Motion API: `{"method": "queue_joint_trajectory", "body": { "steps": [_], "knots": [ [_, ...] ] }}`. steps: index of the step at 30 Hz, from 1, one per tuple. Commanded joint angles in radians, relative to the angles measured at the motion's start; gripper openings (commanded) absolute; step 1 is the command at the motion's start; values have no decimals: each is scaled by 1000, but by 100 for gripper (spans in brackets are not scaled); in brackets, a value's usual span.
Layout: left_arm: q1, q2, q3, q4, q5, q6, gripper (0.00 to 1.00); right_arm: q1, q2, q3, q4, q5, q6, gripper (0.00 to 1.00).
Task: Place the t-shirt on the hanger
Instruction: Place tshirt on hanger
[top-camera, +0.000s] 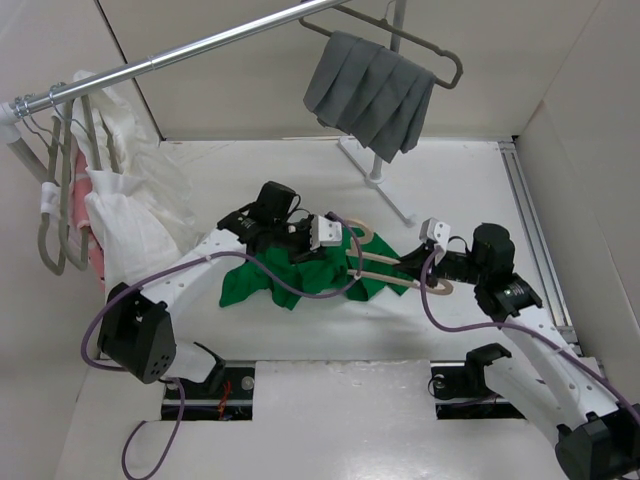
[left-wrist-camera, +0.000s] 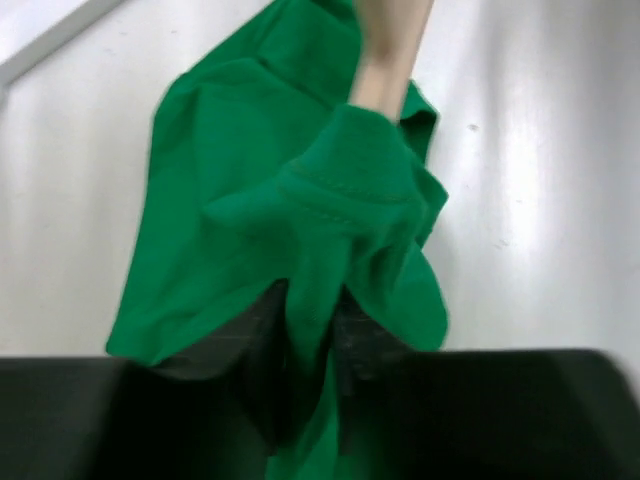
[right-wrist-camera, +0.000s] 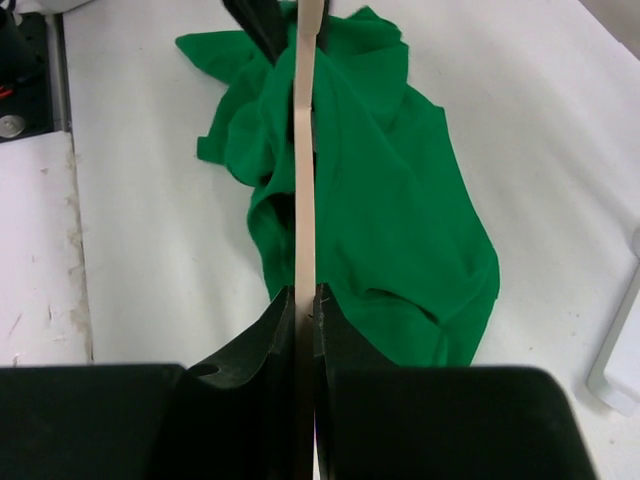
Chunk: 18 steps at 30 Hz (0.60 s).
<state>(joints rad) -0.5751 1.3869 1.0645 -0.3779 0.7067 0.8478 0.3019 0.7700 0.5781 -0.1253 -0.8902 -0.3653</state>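
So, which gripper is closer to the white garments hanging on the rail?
Left. The left gripper, pinching the t-shirt at mid-table, is on the side of the white garments. The right gripper, clamping the hanger, sits farther away, beyond the t-shirt.

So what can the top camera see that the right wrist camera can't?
Only the top camera shows the metal rail, the grey pleated cloth and the white garments. Only the right wrist camera shows, close up, the right gripper pinching the hanger edge-on. Both show the green t-shirt lying on the table.
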Motion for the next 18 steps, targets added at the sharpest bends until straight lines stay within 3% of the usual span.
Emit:
{"method": "queue_joint_trajectory", "body": {
  "steps": [1,3,8,10,12,13,15,18],
  "knots": [
    [-22,-15,32,-38,82,19,11,5,-9,35,92,-38,-1,0],
    [-22,-25,32,-38,92,10,0,5,18,46,92,-38,-11,0],
    [-22,-46,32,-79,111,-19,0,5,69,80,92,22,-20,0],
    [-8,-66,32,-56,111,-68,0,5,98,106,92,72,-7,26],
    [27,-75,41,-18,88,-177,0,-23,130,147,78,126,14,62],
    [38,-84,41,8,68,-200,0,-44,130,167,52,169,38,88],
    [50,-94,41,8,50,-211,0,-55,140,215,23,235,72,100],
    [50,-114,41,30,50,-243,0,-104,88,284,13,362,144,100]
  ]
}}
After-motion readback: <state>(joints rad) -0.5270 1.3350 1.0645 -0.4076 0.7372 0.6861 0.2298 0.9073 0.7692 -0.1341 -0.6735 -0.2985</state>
